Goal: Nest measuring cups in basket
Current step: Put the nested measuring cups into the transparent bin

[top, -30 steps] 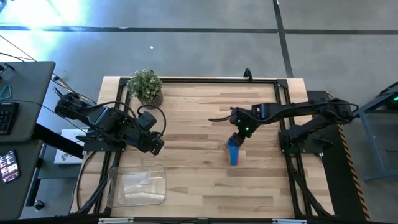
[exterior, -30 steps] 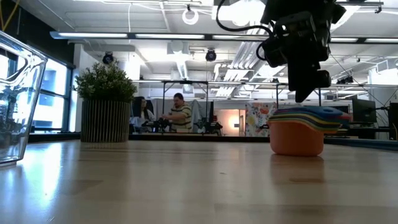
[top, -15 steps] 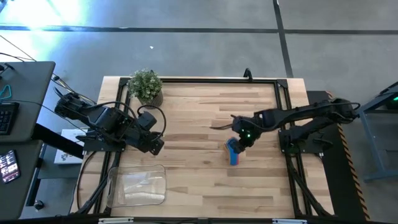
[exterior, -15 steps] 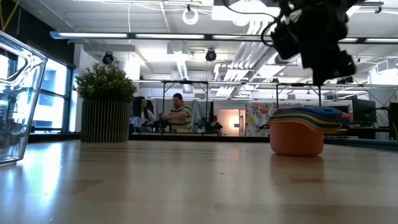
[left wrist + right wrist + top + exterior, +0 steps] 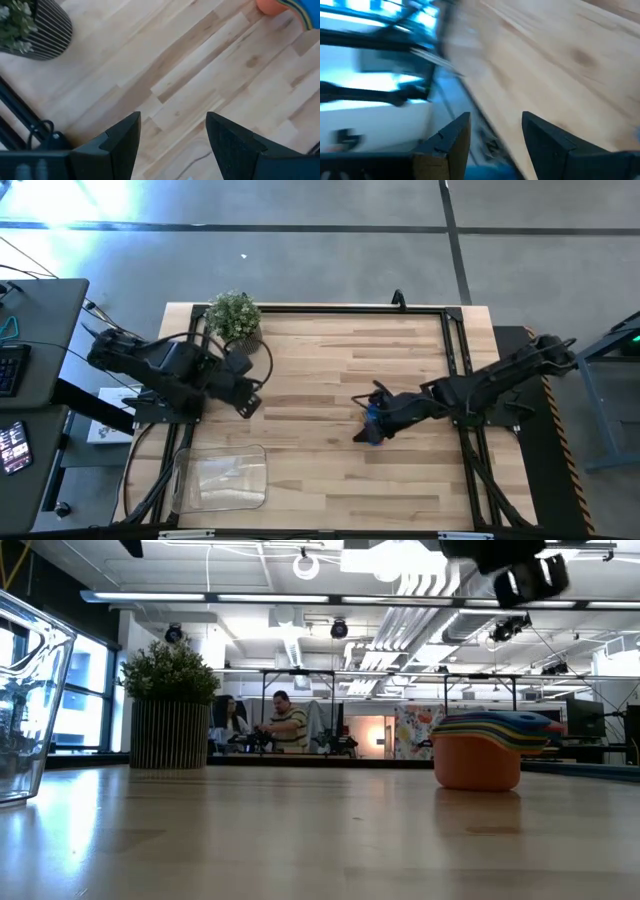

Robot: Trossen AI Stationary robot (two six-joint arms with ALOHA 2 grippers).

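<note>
Right gripper [image 5: 368, 428] high over nested measuring cups [image 5: 490, 747], arm stretched across table [image 5: 320, 380], fingers parted, grasping nothing; left gripper [image 5: 250, 402] near potted plant [image 5: 235, 317], fingers parted, empty.

The table [image 5: 310, 360] is surfaced in pale, smooth wood planks with a slight sheen. The basket [image 5: 220, 480] is formed of clear glossy plastic; the measuring cups [image 5: 490, 745] of matt coloured plastic.
</note>
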